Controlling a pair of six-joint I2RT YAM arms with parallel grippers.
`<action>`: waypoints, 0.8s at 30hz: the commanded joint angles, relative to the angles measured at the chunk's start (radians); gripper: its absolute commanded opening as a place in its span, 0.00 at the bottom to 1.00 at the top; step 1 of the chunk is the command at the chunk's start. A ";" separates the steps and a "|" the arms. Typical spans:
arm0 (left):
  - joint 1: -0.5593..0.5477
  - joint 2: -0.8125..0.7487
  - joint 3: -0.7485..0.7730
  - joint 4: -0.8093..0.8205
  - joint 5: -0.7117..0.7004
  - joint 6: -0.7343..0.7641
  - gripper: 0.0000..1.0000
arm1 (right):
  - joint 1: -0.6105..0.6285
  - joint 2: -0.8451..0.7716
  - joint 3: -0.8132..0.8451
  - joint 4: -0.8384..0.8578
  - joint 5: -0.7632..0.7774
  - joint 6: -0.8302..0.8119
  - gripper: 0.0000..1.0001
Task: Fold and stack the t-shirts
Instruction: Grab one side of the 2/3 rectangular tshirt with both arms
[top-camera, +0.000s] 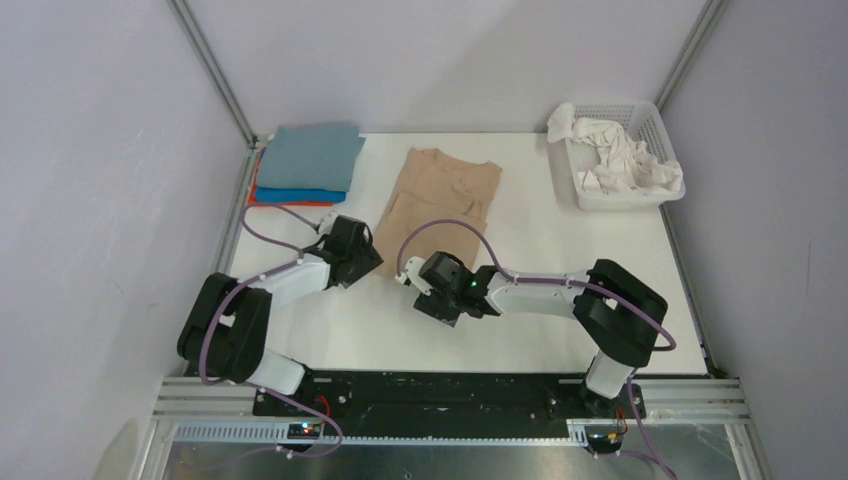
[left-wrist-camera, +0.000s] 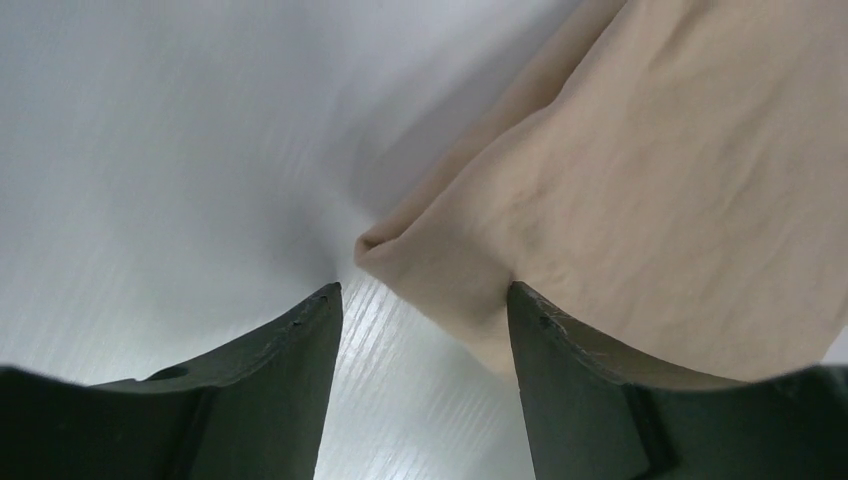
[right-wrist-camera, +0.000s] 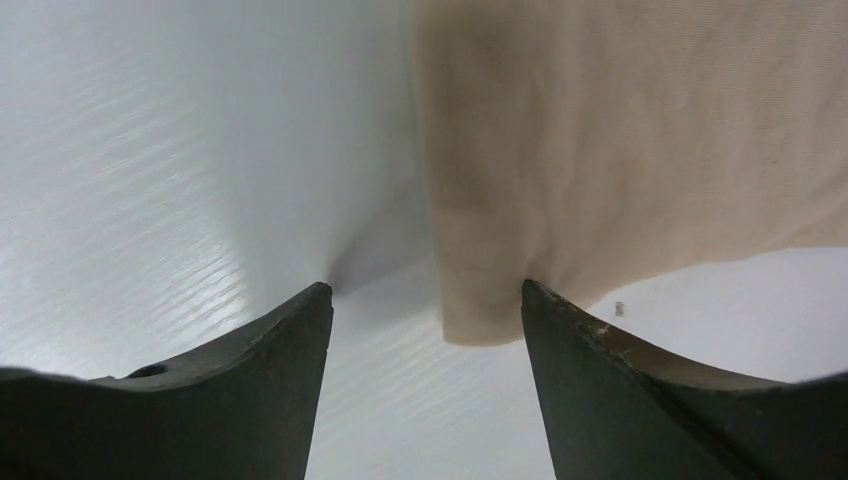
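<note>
A tan t-shirt lies on the white table, folded lengthwise, collar toward the back. My left gripper is open at its near left corner. In the left wrist view the gripper straddles the folded corner of the tan shirt, and the right fingertip touches the cloth. My right gripper is open at the shirt's near edge. In the right wrist view the gripper has a corner of the tan shirt hanging between the fingers, close to the right fingertip.
A stack of folded shirts sits at the back left: grey-blue on top, bright blue below, an orange edge underneath. A white mesh basket at the back right holds crumpled white shirts. Grey walls enclose the table.
</note>
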 joint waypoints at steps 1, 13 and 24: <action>0.011 0.055 0.017 0.024 -0.048 -0.037 0.66 | -0.001 0.052 0.032 -0.004 0.075 -0.017 0.72; 0.021 0.113 0.053 0.046 -0.081 -0.040 0.01 | -0.021 0.115 0.045 -0.005 0.023 -0.027 0.27; 0.022 -0.366 -0.187 -0.029 -0.185 -0.023 0.00 | 0.135 -0.084 0.062 -0.132 -0.363 0.043 0.00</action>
